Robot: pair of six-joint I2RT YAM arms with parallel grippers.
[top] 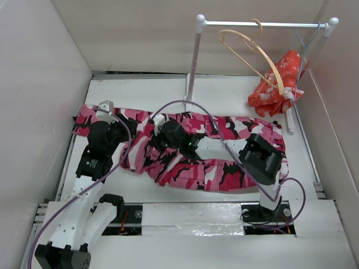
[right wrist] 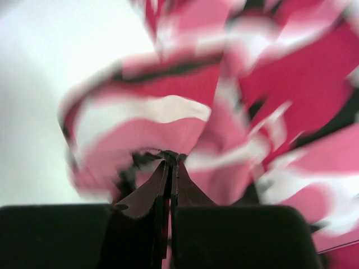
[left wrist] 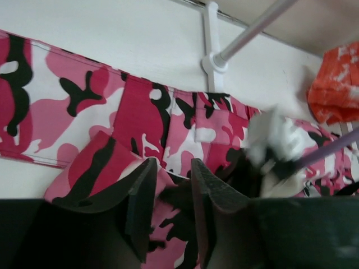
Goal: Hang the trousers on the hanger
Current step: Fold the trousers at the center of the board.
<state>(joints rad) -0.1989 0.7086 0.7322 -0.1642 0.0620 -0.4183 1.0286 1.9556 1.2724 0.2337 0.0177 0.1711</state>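
The trousers (top: pixel 224 168), in pink, red, white and black camouflage, lie spread across the table from left to right. My left gripper (top: pixel 130 133) hovers high over their left part. In the left wrist view that gripper (left wrist: pixel 171 163) is open, with the trousers (left wrist: pixel 134 106) showing through the gap. My right gripper (top: pixel 156 131) reaches left over the middle of the cloth. In the right wrist view this gripper (right wrist: pixel 171 158) is shut on a raised fold of the trousers (right wrist: pixel 168 129). The hanger (top: pixel 253 53), light tan wood, hangs tilted from the rail at the back right.
A white clothes rail (top: pixel 261 24) stands at the back on a post (top: pixel 193 61), with its foot (left wrist: pixel 212 61) just behind the trousers. An orange-red floral cloth (top: pixel 277 84) hangs at its right end. White walls enclose the table. A purple cable (top: pixel 185 102) arcs over the cloth.
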